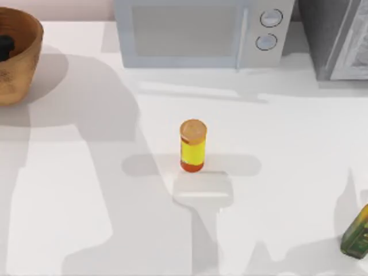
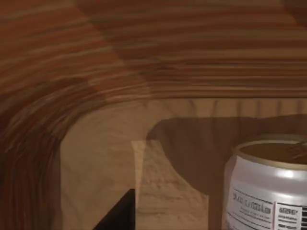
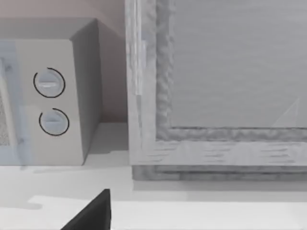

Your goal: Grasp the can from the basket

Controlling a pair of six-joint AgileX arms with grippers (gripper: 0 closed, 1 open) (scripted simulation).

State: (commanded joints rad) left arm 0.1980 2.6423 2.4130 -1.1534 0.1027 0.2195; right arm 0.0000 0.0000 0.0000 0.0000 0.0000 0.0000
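Note:
The basket (image 1: 17, 69) stands at the table's far left corner, tan-brown and woven. A dark part of my left gripper (image 1: 4, 46) reaches down inside it. In the left wrist view the basket's ribbed orange-brown wall (image 2: 144, 52) is close in front. The can (image 2: 268, 191) rests on the basket's floor, silvery-grey with a printed white label and a dull tan-rimmed end. A dark edge of my left gripper (image 2: 117, 213) lies to one side of the can, apart from it. A dark edge of my right gripper (image 3: 91, 213) shows in the right wrist view, facing the microwave and grey appliance from further forward.
A yellow bottle (image 1: 192, 146) with an orange cap stands upright mid-table. A green-and-yellow box (image 1: 357, 233) lies at the right edge. A white microwave (image 1: 201, 31) and a grey appliance (image 1: 336, 37) line the back.

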